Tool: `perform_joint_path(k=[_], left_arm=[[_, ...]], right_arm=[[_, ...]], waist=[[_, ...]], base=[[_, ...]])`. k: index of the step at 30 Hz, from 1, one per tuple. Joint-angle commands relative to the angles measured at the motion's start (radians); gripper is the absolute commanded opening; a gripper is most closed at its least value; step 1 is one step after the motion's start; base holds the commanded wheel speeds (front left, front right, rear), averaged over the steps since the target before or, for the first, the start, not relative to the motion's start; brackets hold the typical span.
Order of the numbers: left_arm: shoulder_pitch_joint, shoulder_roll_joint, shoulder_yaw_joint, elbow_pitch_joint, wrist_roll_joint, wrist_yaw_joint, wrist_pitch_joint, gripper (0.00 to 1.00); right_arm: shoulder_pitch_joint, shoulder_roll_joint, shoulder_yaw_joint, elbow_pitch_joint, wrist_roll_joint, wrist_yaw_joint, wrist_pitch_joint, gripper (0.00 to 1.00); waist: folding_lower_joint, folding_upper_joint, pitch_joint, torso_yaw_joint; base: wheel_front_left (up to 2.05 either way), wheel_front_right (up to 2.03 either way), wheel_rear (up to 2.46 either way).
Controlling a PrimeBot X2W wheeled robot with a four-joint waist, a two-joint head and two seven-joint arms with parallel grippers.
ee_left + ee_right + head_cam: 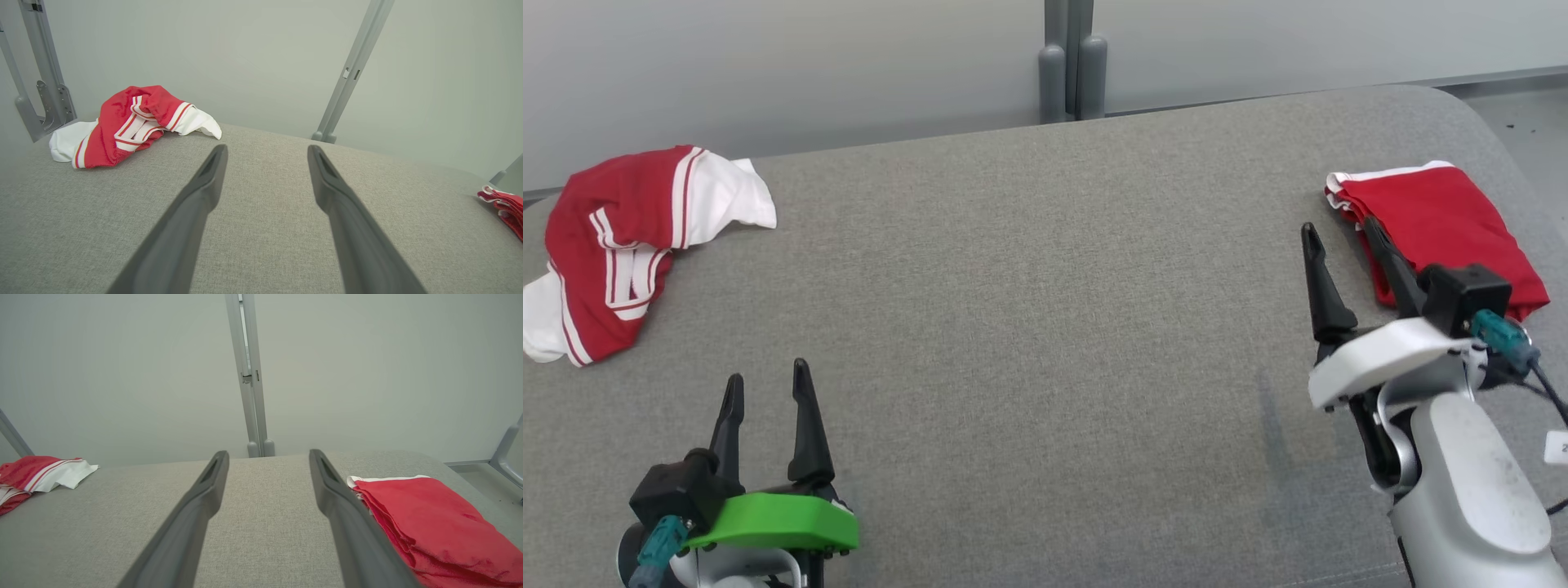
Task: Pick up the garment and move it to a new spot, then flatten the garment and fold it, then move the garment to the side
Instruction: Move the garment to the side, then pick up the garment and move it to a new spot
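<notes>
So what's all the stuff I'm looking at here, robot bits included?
crumpled garment: one, red with white stripes and white ends, far left of the table
folded garment: one, red with a white edge, folded flat, far right of the table
table: one, grey fabric top, under both garments
posts: several, grey, behind the table
wall: pale grey, at the back
floor: grey, a strip past the table's right corner
left fingers: two, dark, on a green mount, lower left, spread apart, holding nothing
right fingers: two, dark, on a white mount, lower right beside the folded garment, spread apart, holding nothing
</notes>
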Motion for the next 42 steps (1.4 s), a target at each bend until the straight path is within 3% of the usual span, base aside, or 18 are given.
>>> perform_joint_path(k=[1,8,14,42], left_arm=[[0.023,-0.005,0.002,-0.002,-0.006,0.006,-0.002,1.00],[0.076,-0.005,-0.006,0.001,-0.003,0.017,-0.003,1.00],[0.092,0.001,-0.012,0.003,-0.001,0.022,0.001,1.00],[0.066,0.015,-0.048,-0.014,-0.005,0.029,0.030,1.00]], right_arm=[[0.046,0.012,-0.009,-0.033,-0.010,-0.001,0.013,1.00],[0.232,0.065,-0.016,-0.232,-0.051,-0.001,0.092,1.00],[0.309,0.076,-0.003,-0.321,-0.042,-0.001,0.116,1.00],[0.345,0.076,-0.013,-0.340,-0.027,-0.001,0.120,1.00]], waist=[[0.0001,0.0002,-0.027,0.022],[0.0001,0.0002,-0.050,0.037],[0.0001,0.0002,-0.053,0.037],[0.0001,0.0002,-0.048,0.043]], base=[[0.00,0.00,0.00],[0.00,0.00,0.00],[0.00,0.00,0.00],[0.00,0.00,0.00]])
